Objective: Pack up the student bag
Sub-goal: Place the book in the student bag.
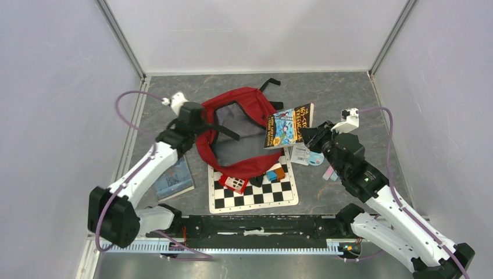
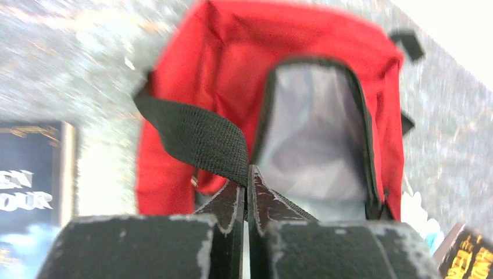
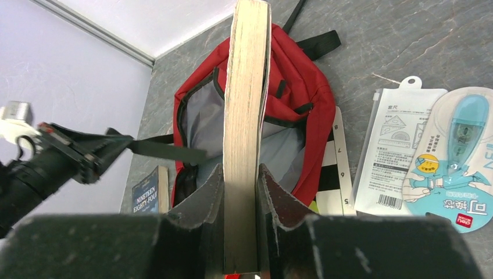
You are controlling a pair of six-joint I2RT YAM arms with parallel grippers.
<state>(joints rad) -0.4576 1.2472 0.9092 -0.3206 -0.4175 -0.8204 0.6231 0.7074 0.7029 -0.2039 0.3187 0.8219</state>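
The student bag lies open at the middle of the table, red with grey lining. My left gripper is at its left rim, shut on the bag's black webbing strap, which runs slack from the jaws to the red fabric. My right gripper is shut on a paperback with a colourful cover, held edge-up above the bag's right side. In the right wrist view the book's page edge stands between the jaws, with the open bag behind.
A chessboard lies in front of the bag with a small red-and-white box and blue and orange blocks. A dark blue book lies left. A correction-tape pack and ruler packet lie right. Walls enclose three sides.
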